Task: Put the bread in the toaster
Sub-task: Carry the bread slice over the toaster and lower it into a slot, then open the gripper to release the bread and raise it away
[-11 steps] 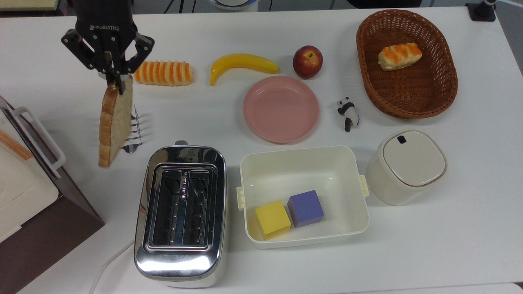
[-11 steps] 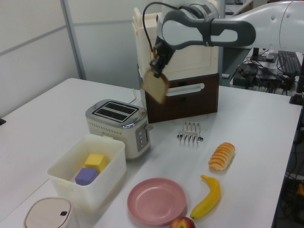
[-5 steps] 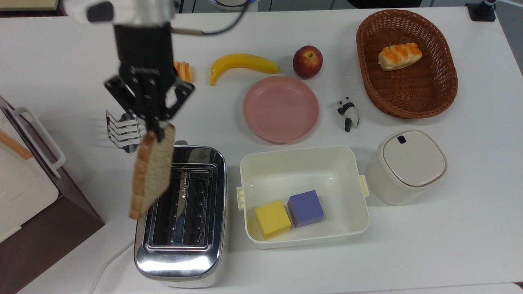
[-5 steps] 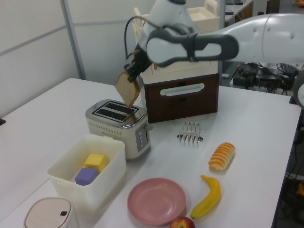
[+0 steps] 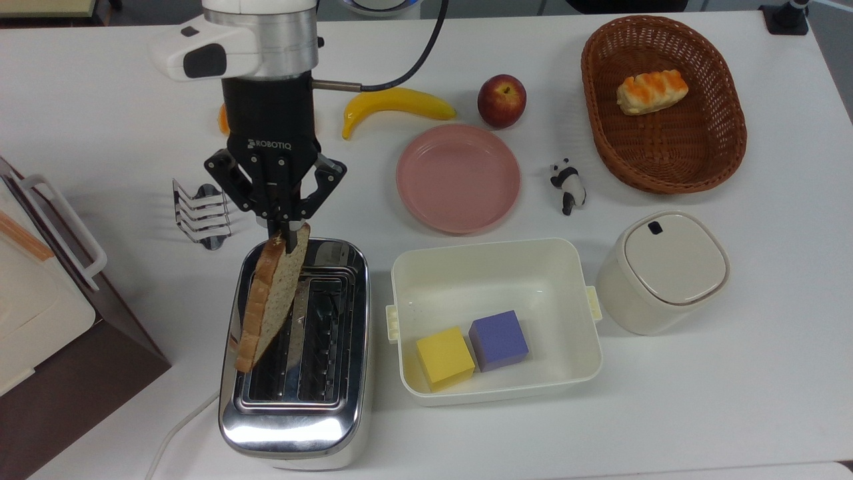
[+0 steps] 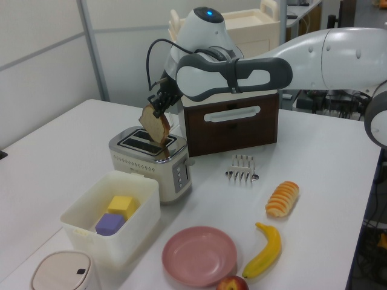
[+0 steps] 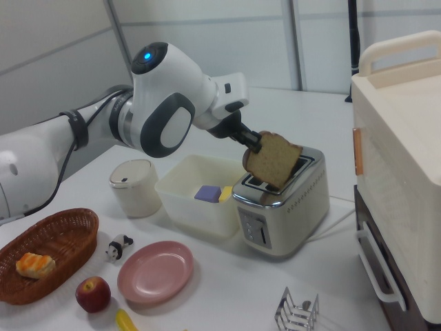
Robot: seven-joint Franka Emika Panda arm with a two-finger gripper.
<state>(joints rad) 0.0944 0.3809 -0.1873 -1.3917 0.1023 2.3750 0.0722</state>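
While the claw (image 5: pixel 288 235) pinches the bread (image 5: pixel 273 297) by one crust edge, the slice hangs on edge over the toaster (image 5: pixel 296 347), above the slot on the top view's left. In the left view its lower edge sits close to the toaster's top, though whether it has entered the slot is hard to tell. My judgement is that the slice could catch on the chrome rim if lowered as it hangs, since in the top view it tilts across the slot instead of lining up with it; letting go early could leave it lying on top or tip it onto the bench (image 5: pixel 666 400). Behind the arm, the striped roll (image 6: pixel 282 199) is mostly covered in the top view, and the slot's depth is hidden by the bread.
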